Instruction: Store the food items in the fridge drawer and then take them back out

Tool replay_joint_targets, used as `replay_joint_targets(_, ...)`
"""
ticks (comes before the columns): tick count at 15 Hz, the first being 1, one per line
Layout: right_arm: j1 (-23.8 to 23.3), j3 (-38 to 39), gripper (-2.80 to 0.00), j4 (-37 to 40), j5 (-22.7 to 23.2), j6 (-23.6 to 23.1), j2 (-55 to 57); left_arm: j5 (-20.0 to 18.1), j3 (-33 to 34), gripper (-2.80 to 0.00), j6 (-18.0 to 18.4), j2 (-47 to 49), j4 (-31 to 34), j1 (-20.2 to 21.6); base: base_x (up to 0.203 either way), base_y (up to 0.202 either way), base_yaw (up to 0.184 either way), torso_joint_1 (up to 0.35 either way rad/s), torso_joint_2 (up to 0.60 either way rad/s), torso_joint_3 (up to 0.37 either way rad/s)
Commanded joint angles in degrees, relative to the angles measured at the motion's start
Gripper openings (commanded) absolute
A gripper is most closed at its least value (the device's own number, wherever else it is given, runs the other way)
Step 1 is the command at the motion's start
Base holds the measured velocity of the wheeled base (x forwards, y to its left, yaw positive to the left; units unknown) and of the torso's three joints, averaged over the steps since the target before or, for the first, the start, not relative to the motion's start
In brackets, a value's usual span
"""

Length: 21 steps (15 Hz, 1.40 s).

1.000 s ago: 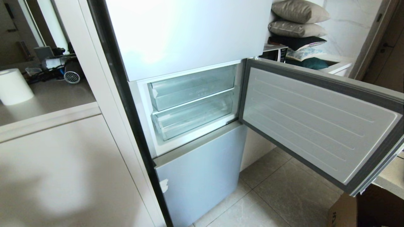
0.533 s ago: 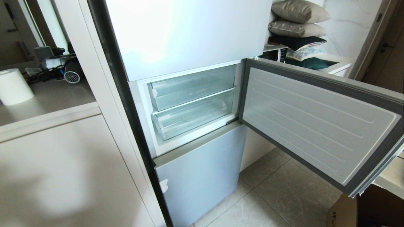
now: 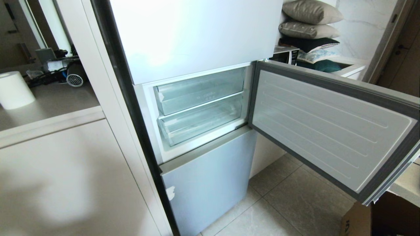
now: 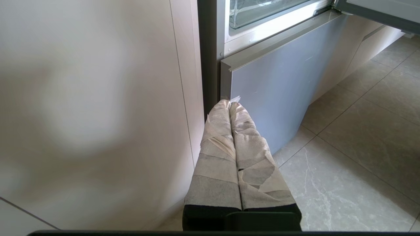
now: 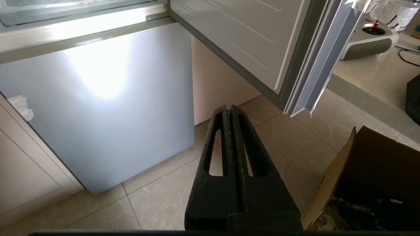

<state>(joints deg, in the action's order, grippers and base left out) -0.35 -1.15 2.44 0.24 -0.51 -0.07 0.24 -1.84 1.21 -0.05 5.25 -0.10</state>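
Your fridge's middle door (image 3: pixel 331 127) hangs swung open to the right. Two clear bins sit pushed in behind it; both are drawers. No food shows in any view. Left gripper (image 4: pixel 229 104): taped fingers clenched together, empty, low beside the blue-grey bottom panel (image 4: pixel 279 88). Right gripper (image 5: pixel 228 108): black fingers clenched, empty, over the floor (image 5: pixel 288 147).

Left gripper (image 4: pixel 229 104): two long tapered fingers (image 4: pixel 216 157), wrapped in pale grey-beige tape, overlapping strips, wrinkled, edges torn; loose tape scrap at tip. Black base below wrapping.
Right gripper (image 5: pixel 228 108): bare black fingers (image 5: pixel 249 154), rough foam-like grain, each with elongated slot cut through. Pale scuff marks along inner seam. Wide black base.
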Motion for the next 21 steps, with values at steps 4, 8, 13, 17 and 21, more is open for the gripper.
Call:
replay_joint_targets(4,0.0,0.0,-2.80,0.0,0.0,0.0,0.0,0.0,0.0,-2.80,0.0,0.0,0.0,0.0,0.000,0.000,0.000,0.000,0.00,0.000)
replay_joint_targets(8,0.0,-0.1,-2.80,0.1,-0.1,0.0,0.0,0.0,0.0,-2.80,0.0,0.0,0.0,0.0,0.000,0.000,0.000,0.000,0.00,0.000)
replay_joint_targets(13,0.0,0.0,-2.80,0.1,-0.2,-0.5,0.0,0.0,0.0,-2.80,0.0,0.0,0.0,0.0,0.002,-0.003,0.088,0.004,0.00,0.004)
replay_joint_targets(17,0.0,0.0,-2.80,0.1,-0.1,-0.2,0.0,0.0,0.0,-2.80,0.0,0.0,0.0,0.0,0.000,-0.007,0.177,0.001,0.00,0.000)
replay_joint_targets(21,0.0,0.0,-2.80,0.1,-0.1,-0.1,0.0,0.0,0.0,-2.80,0.0,0.0,0.0,0.0,0.000,-0.007,0.176,0.006,0.01,0.002)
